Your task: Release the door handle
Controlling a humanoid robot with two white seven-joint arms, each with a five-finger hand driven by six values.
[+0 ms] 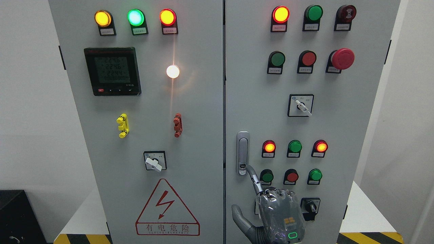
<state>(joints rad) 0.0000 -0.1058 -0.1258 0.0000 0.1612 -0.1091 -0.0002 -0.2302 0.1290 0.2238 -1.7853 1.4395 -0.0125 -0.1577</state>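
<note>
Nearest the lens, the right hand [276, 213] rises from the bottom edge with one finger [253, 179] stretched to the foot of the door handle [242, 153] on the right-hand cabinet door [339, 118], gripping nothing, seemingly letting go.

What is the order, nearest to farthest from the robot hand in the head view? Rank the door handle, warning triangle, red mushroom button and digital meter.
From the right robot hand, low on the right door:
1. Door handle, just above and left of it, right door's left edge.
2. Warning triangle, low on the left door.
3. Red mushroom button, upper right.
4. Digital meter, upper left.
</note>
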